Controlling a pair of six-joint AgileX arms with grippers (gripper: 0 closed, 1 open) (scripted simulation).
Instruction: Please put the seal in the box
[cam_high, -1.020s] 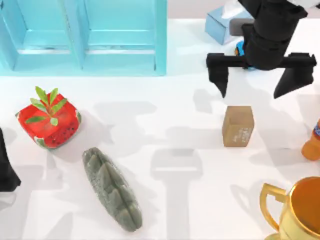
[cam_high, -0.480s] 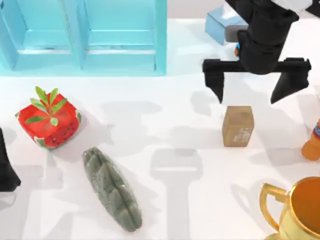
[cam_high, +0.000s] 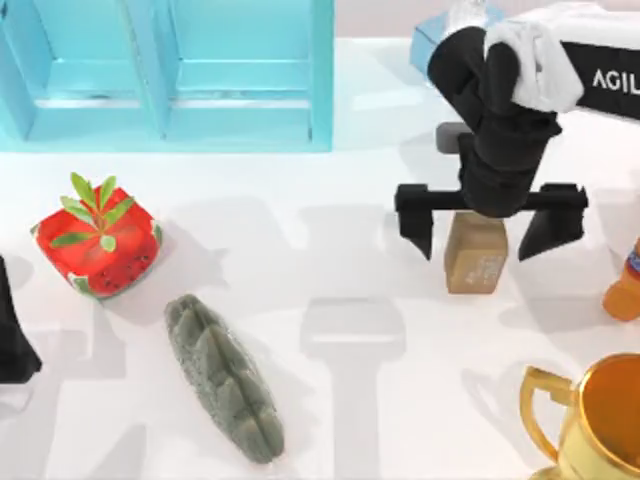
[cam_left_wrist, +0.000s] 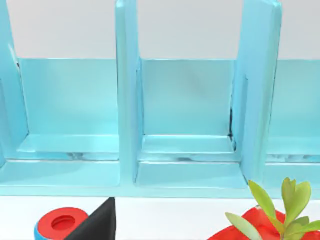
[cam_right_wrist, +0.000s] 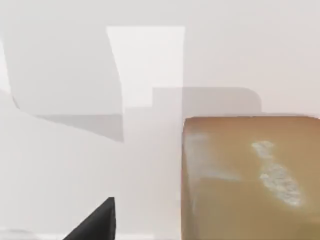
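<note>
Right gripper (cam_high: 484, 233) astride one seal (cam_high: 477, 262)

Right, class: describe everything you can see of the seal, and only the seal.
The seal is a small tan-brown rectangular block, matte, like wood or stone, standing upright on the white table toward its right side. Faint whitish marks show on one face, clearest in the right wrist view. The right tool hangs over it, open, a finger out on either side and neither touching it. Its upper end is hidden behind the arm. Nothing but the table touches it.
</note>
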